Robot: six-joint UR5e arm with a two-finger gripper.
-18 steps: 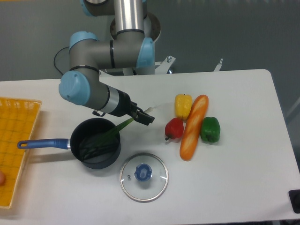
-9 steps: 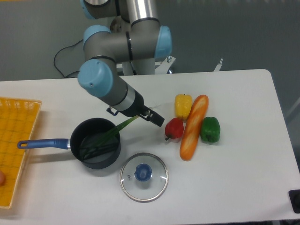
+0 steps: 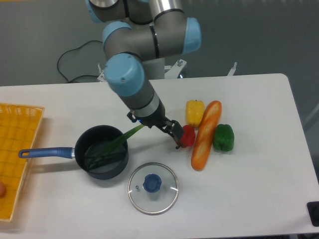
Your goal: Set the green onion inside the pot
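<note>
My gripper [image 3: 175,132] hangs well above the table [image 3: 249,199], and I cannot tell if its fingers are wide or narrow, because they look like one small dark shape from here. I see nothing held in it. Right beside it, on its right, is the red pepper [image 3: 188,136], but they only look that close from above. A little farther right lies the long bread [image 3: 205,134], with the yellow pepper [image 3: 195,112] up beside its top end and the green pepper [image 3: 224,138] on its far side. To the left of the gripper is the green onion [image 3: 110,146]. Its thin leaves lie inside the pot [image 3: 102,152], and one end leans up over the pot's rim toward the gripper. The pot's blue handle points away to the left, toward the yellow basket [image 3: 15,159] at the table's edge. Below the gripper, near the pot, the glass lid [image 3: 153,187] lies flat.
</note>
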